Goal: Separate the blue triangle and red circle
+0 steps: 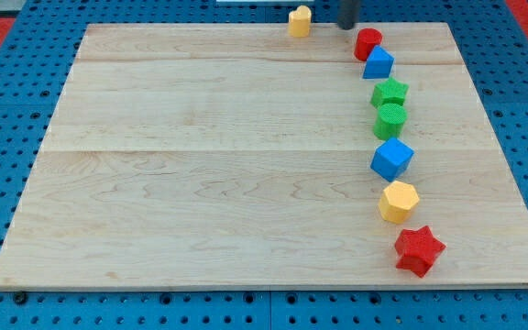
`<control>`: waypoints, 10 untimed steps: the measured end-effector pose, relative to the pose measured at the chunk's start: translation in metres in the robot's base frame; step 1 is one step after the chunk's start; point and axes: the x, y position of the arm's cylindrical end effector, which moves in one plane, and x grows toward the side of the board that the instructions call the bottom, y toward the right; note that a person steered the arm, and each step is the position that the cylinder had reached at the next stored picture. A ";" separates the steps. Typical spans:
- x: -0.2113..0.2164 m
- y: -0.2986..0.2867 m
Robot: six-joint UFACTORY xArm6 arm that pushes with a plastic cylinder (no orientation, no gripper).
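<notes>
A: Where are the two task blocks?

B: At the view's top right of the worktop (154,137). The red circle (368,42) and the blue triangle (379,63) touch, red just above blue, heading a chain with the green star (390,91) below.

A: So nothing is separated yet?

B: By my judgement, no; the whole push remains.

A: And the end effector?

B: It's a bare rod, no jaws to spread or pinch. My tip (346,27) sits at the top edge, just left of and above the red circle, apparently not touching. A yellow block (300,20) stands further left.
</notes>
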 end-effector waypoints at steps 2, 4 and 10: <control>0.008 -0.214; 0.014 -0.186; 0.011 0.007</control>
